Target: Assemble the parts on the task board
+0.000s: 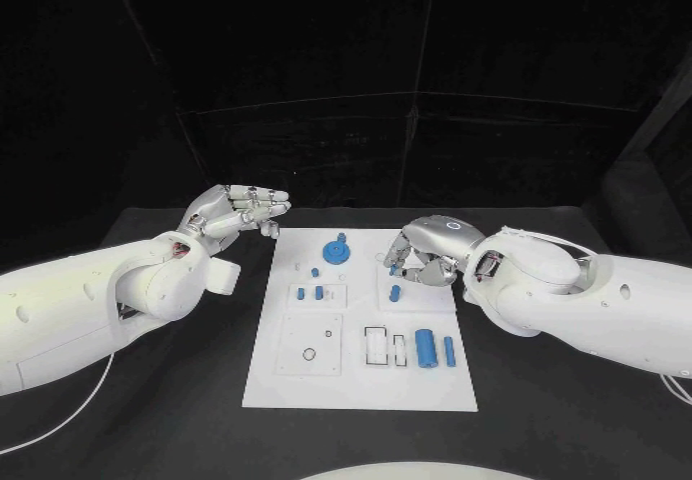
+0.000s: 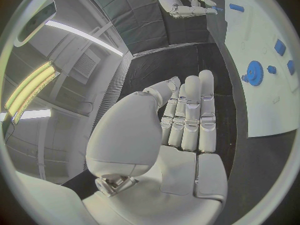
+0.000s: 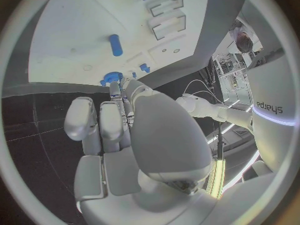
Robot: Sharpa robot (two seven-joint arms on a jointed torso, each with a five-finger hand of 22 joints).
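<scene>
Black bench, white board (image 1: 289, 385): right hand (image 1: 427, 250) pinching a blue peg (image 1: 394, 267), left hand (image 1: 231, 212) curled empty; several pieces (image 1: 427, 347) unplaced.

The head view is dim all round — a black backdrop and dark surface (image 1: 173, 440) swallow the light, while the white task board (image 1: 361, 385) and both arms stand out evenly lit, with soft, faint shadows. Both wrist views are fisheye circles in dark frames; straight edges bow toward the rims. In the left wrist view, long ceiling light strips (image 2: 28, 87) glow yellowish-white — mild glare there, and the nearest palm looks soft.
</scene>
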